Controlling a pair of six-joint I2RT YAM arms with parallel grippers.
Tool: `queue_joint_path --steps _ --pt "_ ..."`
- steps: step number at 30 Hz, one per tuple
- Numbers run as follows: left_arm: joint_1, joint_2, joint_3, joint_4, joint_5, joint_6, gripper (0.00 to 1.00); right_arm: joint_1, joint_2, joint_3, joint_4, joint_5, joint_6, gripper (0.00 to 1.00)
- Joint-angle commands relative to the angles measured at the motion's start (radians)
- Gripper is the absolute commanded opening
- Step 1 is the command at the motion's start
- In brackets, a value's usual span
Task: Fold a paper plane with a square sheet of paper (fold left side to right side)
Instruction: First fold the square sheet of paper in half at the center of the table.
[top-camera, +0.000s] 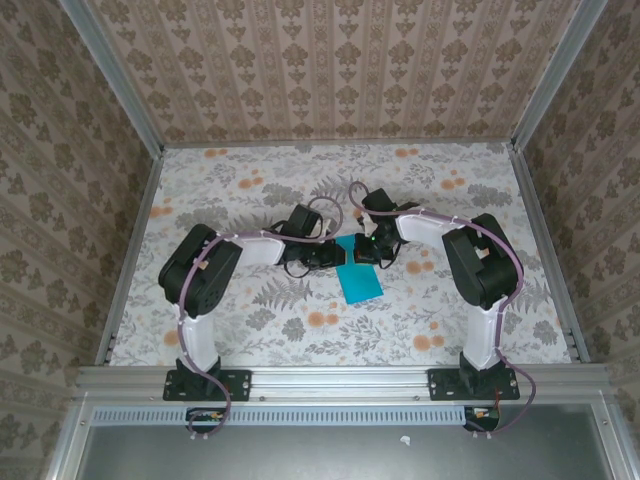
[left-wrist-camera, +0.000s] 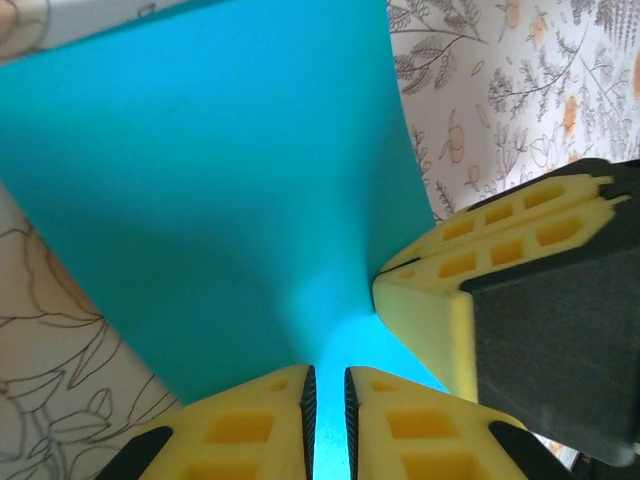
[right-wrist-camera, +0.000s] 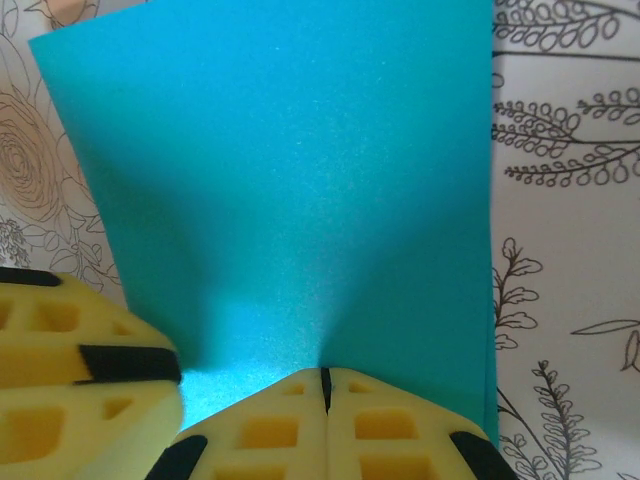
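The left gripper (left-wrist-camera: 328, 425) is slightly open over the cyan sheet of paper (top-camera: 361, 281), which is lying at the centre of the table (top-camera: 250, 330); the right gripper (right-wrist-camera: 323, 420) is shut, pressing on the same sheet just beside it, the sheet extending from both toward the near side.

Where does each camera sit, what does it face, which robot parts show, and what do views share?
Top: above, behind; faces table; left arm and right arm show.
Left wrist: on left arm; faces blue paper; left gripper slightly open over it.
Right wrist: on right arm; same paper; right gripper shut, pressing on it.
Shared: the paper.
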Motion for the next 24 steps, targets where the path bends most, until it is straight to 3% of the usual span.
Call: queue_joint_path --steps 1,10,24 --pt "-0.003 0.025 0.002 0.014 0.008 -0.023 0.18 -0.006 0.069 -0.033 -0.109 0.107 0.005 0.01" --pt "0.025 0.04 0.001 -0.01 -0.035 -0.019 0.18 -0.006 0.067 -0.03 -0.118 0.113 -0.003 0.01" --pt "0.108 0.118 0.142 -0.057 -0.025 0.035 0.18 -0.006 0.075 -0.031 -0.116 0.116 0.004 0.01"
